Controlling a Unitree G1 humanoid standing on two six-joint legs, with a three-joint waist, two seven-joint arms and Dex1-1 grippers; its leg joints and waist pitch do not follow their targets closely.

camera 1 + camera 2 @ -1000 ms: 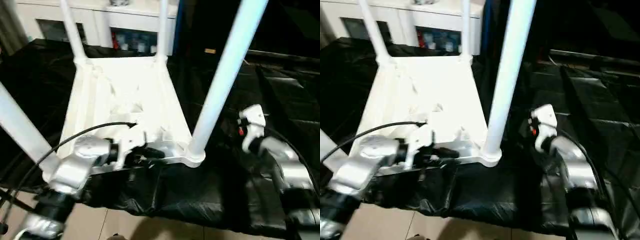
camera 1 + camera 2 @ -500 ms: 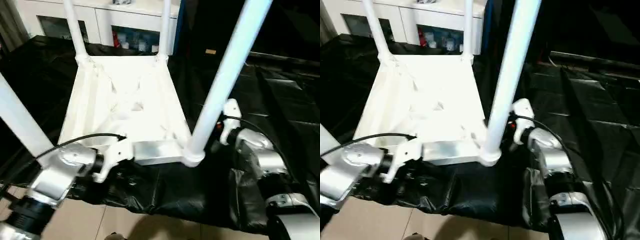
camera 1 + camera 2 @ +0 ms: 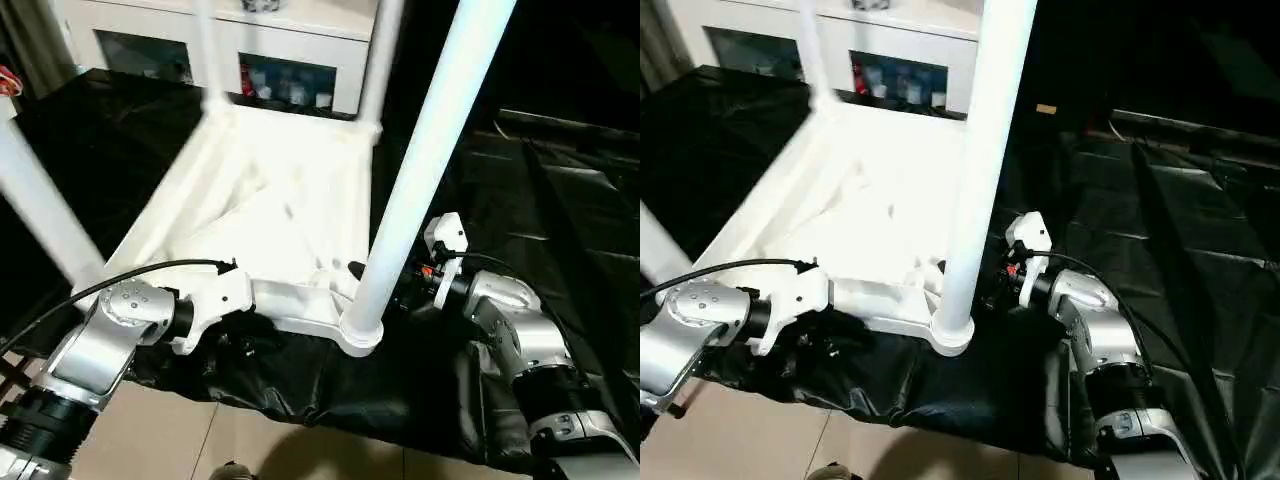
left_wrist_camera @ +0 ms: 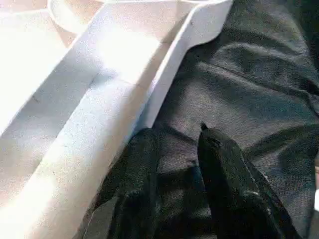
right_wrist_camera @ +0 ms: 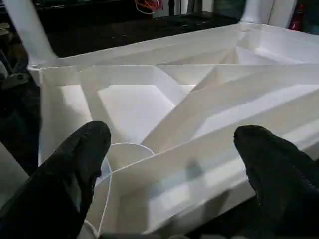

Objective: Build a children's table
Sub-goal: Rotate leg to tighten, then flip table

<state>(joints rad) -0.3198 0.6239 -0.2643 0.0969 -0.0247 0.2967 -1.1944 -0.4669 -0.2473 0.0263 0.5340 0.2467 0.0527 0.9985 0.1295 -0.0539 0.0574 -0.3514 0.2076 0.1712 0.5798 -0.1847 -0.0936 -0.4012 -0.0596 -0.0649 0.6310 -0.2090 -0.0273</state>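
Observation:
The children's table lies upside down on the black sheet, its ribbed underside (image 3: 270,200) facing up. Its legs stand upright in the corner sockets: near right leg (image 3: 420,160), near left leg (image 3: 40,210), and two far legs (image 3: 207,50) (image 3: 380,60). My left gripper (image 4: 174,137) hovers over the black sheet just in front of the near rim (image 4: 164,84), fingers (image 4: 139,169) a little apart with nothing between them. My right gripper (image 5: 174,134) stands wide open at the right rim (image 5: 209,164), close by the near right leg, holding nothing.
The big table under the black sheet (image 3: 560,220) stretches to the right and back. A white cabinet with glass doors (image 3: 300,60) stands behind it. The sheet hangs over the near edge (image 3: 330,400), with tiled floor (image 3: 200,440) below.
My left gripper has come off the near rim and dropped in front of it, fingers a little wider apart. My right arm has swung in towards the near right leg. The view has shifted too.

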